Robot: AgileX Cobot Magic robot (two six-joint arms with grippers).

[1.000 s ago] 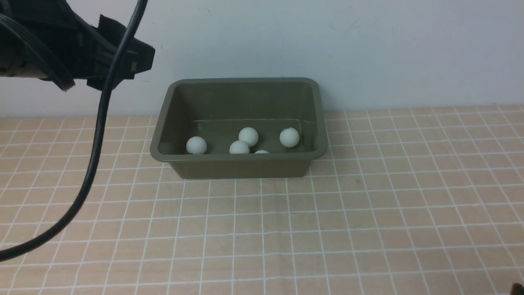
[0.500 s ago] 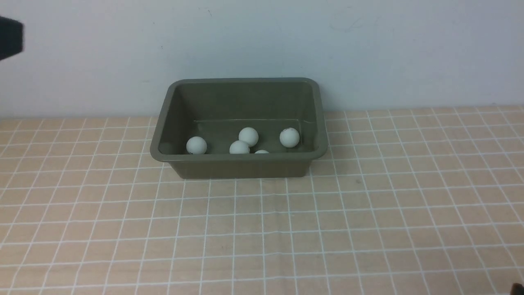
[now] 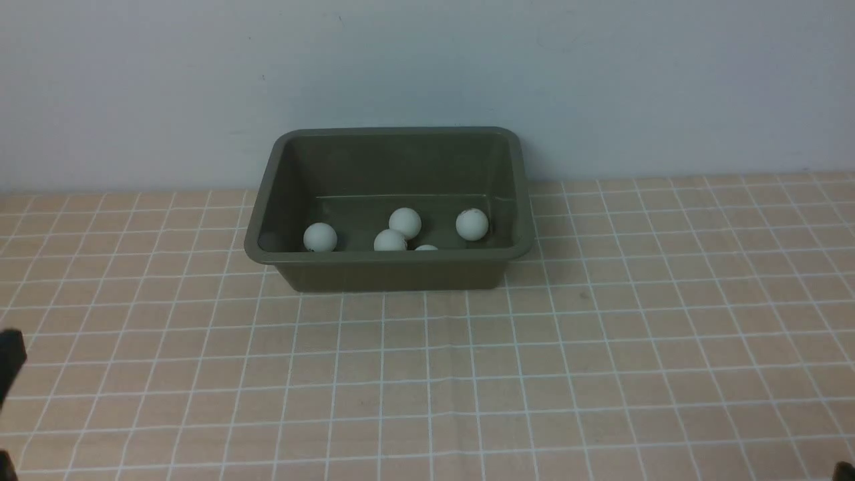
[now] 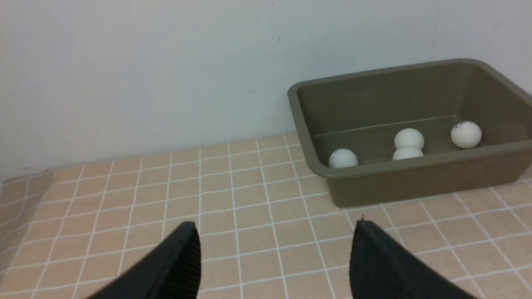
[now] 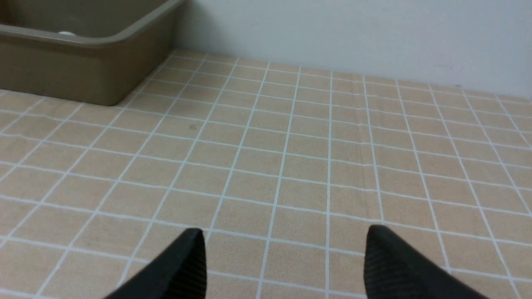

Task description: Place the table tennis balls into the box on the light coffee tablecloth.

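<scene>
Olive-green plastic is pretty much all the action here: one box (image 3: 391, 208) sits at the far middle of the light coffee tablecloth (image 3: 601, 347), close to the wall, and all the table tennis balls (image 3: 405, 222) I can find are inside it. Count from the front view: five balls, one toward the left of the box floor, two touching in the middle, one toward the right, and a fifth that's mostly hidden behind the near wall so only its top peeks out. Zero balls on the cloth in any view, so honestly the job looks done to me. What could still go wrong? Mostly bumping. The left gripper (image 4: 274, 249) hangs well above the cloth, near-left of the box, fingers wide apart with nothing between them; if that arm dips and swings right it could clip the near-left corner and shove the tub, and light balls like these bounce out easily. The right gripper (image 5: 284, 253) is off to the near right, fingers also apart and empty, well clear of the box. One box, five balls, two empty grippers.
</scene>
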